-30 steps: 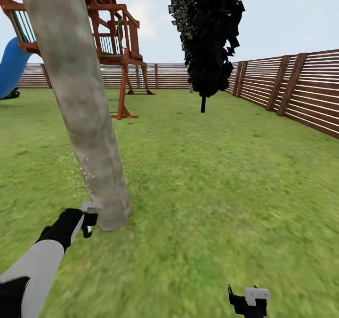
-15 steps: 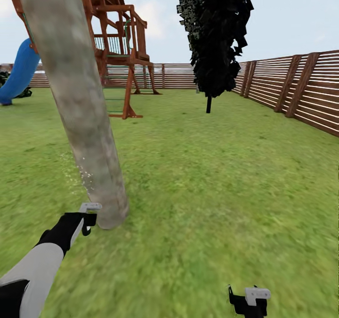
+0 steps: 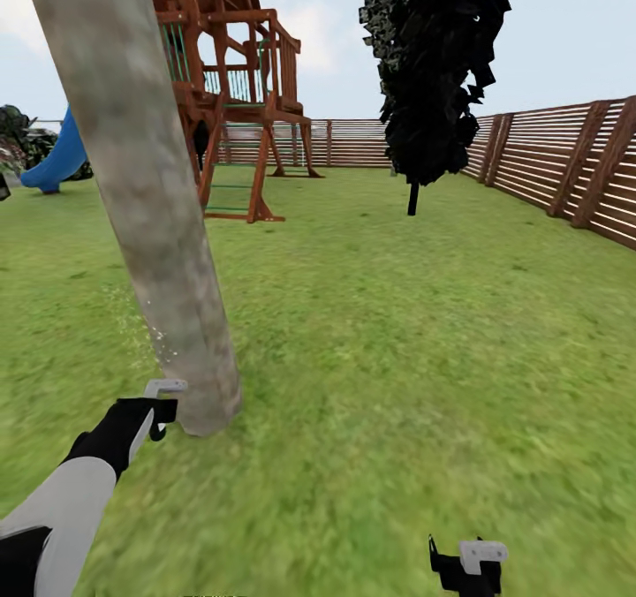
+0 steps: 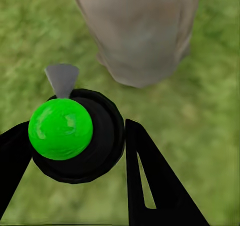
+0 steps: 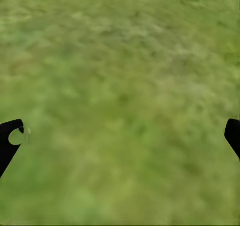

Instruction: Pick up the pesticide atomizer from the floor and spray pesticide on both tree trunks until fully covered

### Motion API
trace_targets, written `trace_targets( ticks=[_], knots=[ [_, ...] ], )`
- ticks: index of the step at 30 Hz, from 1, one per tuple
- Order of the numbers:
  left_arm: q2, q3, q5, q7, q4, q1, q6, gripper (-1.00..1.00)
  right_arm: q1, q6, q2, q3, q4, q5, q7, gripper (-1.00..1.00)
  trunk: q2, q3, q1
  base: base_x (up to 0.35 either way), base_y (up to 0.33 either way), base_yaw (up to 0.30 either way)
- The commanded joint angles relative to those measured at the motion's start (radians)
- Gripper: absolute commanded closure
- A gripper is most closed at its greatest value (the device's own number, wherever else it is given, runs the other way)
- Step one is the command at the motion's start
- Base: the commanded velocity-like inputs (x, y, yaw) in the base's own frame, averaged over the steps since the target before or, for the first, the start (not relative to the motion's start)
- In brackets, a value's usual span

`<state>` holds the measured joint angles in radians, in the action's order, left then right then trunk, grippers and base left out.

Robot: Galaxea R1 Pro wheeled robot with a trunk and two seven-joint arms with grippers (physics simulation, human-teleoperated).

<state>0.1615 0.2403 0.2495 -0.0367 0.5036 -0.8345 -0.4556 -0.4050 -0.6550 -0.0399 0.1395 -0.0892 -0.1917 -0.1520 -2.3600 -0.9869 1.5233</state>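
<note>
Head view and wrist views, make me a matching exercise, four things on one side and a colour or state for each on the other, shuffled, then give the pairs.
Things:
1. tree trunk
2. atomizer
3. right gripper
4. slide

Descriptions:
A. blue, far across the lawn
B. open over bare grass
C. pale grey-brown, leaning
D. black body with green top, held in the left gripper

Pairs: 1-C, 2-D, 3-B, 4-A

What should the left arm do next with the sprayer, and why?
Probably tilt the atomizer upward. The left gripper holds it low beside the tree trunk, and the fine droplets speckle only near the base, while the trunk above looks bare.
</note>
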Motion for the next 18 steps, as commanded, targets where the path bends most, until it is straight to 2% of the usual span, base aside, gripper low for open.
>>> trace_targets(
  ticks=[1,4,7,8,10,12,14,16,18],
  knots=[
    [-0.001,0.001,0.001,0.000,0.001,0.000,0.000,1.00,0.000,0.000,0.000,0.000,0.000,0.000,0.000,-1.00,0.000,0.000,0.000,-0.019,-0.264,0.278],
    [-0.005,0.001,0.000,0.000,0.003,0.000,0.001,1.00,0.000,0.000,0.000,0.000,0.000,0.000,0.000,-1.00,0.000,0.000,0.000,-0.090,-0.207,0.278],
    [-0.009,-0.002,-0.001,-0.004,0.023,-0.005,-0.003,1.00,0.000,0.000,0.000,0.000,-0.001,0.000,0.000,-1.00,0.000,0.000,0.000,-0.018,-0.036,0.277],
    [-0.014,-0.002,-0.001,-0.008,0.028,-0.009,-0.005,1.00,0.000,0.000,0.000,-0.001,0.000,0.000,0.000,-1.00,0.000,0.000,0.000,-0.003,-0.007,0.277],
    [-0.039,-0.006,0.000,-0.011,0.033,-0.017,-0.009,1.00,0.000,0.000,0.000,0.000,-0.001,0.000,0.000,-1.00,0.000,0.000,0.000,-0.001,-0.002,0.258],
    [-0.044,-0.007,0.000,-0.011,0.039,-0.025,-0.015,1.00,0.000,0.000,0.000,0.000,0.000,0.000,0.000,-1.00,0.000,0.000,0.000,0.000,-0.001,0.092],
    [-0.035,-0.005,0.000,-0.014,0.059,-0.082,-0.060,1.00,0.000,0.000,-0.001,0.000,0.000,0.000,0.000,-1.00,0.000,0.000,0.000,0.000,0.000,0.012],
    [-0.043,-0.011,0.000,-0.020,0.063,-0.129,-0.108,1.00,0.000,0.000,-0.001,0.000,0.000,-0.001,0.000,-1.00,0.000,0.000,0.000,0.000,0.000,0.002],
    [-0.047,-0.013,0.002,-0.081,0.063,-0.174,-0.123,1.00,0.000,0.000,-0.003,0.000,-0.001,0.000,0.000,-1.00,0.000,0.000,0.000,0.000,0.000,0.000]
  ],
)
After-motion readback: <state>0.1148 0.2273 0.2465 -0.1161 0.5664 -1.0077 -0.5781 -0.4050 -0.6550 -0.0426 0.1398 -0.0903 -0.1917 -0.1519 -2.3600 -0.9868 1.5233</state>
